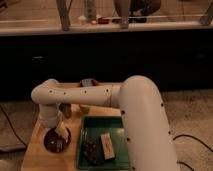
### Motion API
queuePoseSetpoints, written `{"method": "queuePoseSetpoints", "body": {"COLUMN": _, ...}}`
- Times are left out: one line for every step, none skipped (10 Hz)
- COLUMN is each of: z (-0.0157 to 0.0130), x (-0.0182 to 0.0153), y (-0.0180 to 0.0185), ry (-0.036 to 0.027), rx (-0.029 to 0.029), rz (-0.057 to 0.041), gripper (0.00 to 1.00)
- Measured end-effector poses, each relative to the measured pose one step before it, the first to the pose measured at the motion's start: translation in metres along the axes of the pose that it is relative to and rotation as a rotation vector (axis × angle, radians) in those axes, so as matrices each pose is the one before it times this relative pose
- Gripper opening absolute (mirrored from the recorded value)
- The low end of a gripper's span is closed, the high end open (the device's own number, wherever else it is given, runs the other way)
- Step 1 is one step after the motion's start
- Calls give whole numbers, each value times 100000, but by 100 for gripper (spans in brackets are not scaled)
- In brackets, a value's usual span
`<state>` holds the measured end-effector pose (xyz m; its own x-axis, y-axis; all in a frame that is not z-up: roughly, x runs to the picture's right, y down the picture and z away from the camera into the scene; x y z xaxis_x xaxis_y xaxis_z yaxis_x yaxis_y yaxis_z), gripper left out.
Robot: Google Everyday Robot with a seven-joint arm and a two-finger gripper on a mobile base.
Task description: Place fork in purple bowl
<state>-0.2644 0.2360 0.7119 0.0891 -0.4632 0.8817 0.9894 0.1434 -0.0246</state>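
The purple bowl (51,141), small, round and dark maroon, sits on the wooden table (35,157) at the front left. My gripper (61,134) hangs from the white arm (100,95) and points down over the bowl's right rim. A pale, thin piece (59,145) below the gripper, inside the bowl, looks like the fork. I cannot tell whether the gripper holds it. The arm hides part of the table behind the bowl.
A rectangular green tray (117,131) lies right of the bowl with a dark lump (91,150) and a pale block (106,146) in it. A small brownish cup (65,110) stands behind the bowl. A dark object (88,82) shows behind the arm. A dark counter front runs along the back.
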Motion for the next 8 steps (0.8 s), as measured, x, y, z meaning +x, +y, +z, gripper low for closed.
{"method": "queuePoseSetpoints", "body": {"z": -52, "x": -32, "y": 192, "ry": 337, "rx": -167, "rz": -16, "gripper": 80}}
{"method": "queuePoseSetpoints", "body": {"z": -76, "x": -15, "y": 174, "ry": 318, "rx": -110, "rz": 99, "gripper": 80}}
{"method": "queuePoseSetpoints", "body": {"z": -24, "x": 11, "y": 151, "ry": 204, "rx": 21, "rz": 234, "gripper": 80}}
{"method": "queuePoseSetpoints", "body": {"z": -73, "x": 4, "y": 113, "ry": 341, "rx": 303, "rz": 224, "gripper": 80}}
{"method": "queuePoseSetpoints", "body": {"z": -24, "x": 18, "y": 109, "ry": 199, "rx": 117, "rz": 176, "gripper": 80}}
{"method": "queuePoseSetpoints", "body": {"z": -51, "x": 29, "y": 39, "ry": 115, "rx": 210, "rz": 186, "gripper": 80}}
{"method": "queuePoseSetpoints", "body": {"z": 5, "x": -7, "y": -14, "ry": 0, "rx": 7, "rz": -24, "gripper": 80}}
{"method": "queuePoseSetpoints", "body": {"z": 21, "x": -50, "y": -67, "ry": -24, "rx": -25, "rz": -151, "gripper": 80}}
